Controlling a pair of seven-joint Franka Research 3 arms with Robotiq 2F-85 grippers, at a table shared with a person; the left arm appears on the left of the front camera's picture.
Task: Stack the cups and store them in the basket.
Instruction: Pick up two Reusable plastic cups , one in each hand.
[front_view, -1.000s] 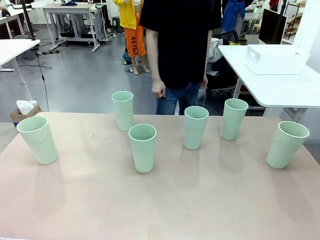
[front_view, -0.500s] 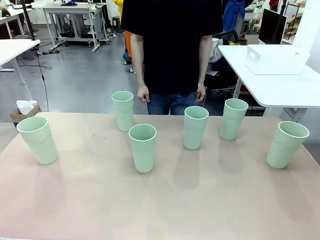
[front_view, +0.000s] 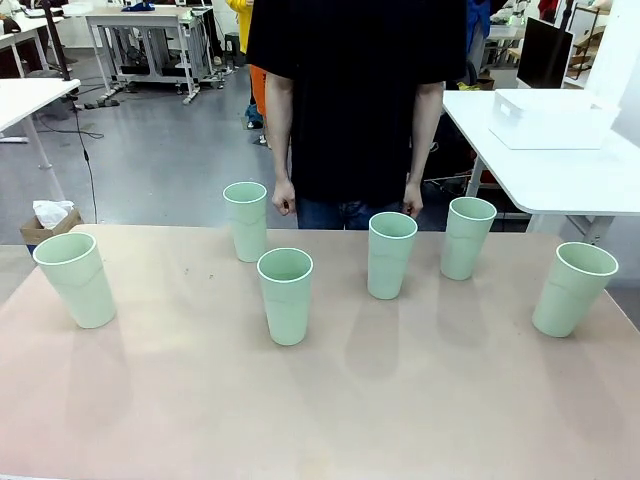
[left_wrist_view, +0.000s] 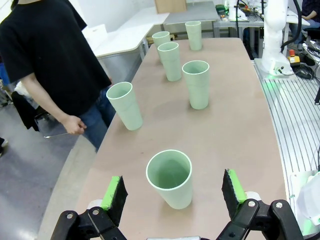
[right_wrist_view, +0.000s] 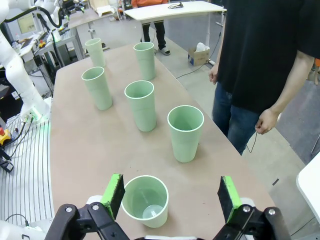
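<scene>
Six pale mint-green cups stand upright and apart on the pinkish table: far-left cup, back-left cup, middle cup, centre-right cup, right cup and far-right cup. The white basket sits on a separate white table at the back right. My left gripper is open, with the far-left cup just ahead of its green pads, untouched. My right gripper is open above the far-right cup, which it does not touch.
A person in a black shirt stands at the far edge, both hands hanging down near the back cups. The other arm's white base stands beside the table's front edge. The front half of the table is bare.
The person has turned to face the table and stepped in behind its middle, arms now at both sides. The cups and both grippers have stayed put.
</scene>
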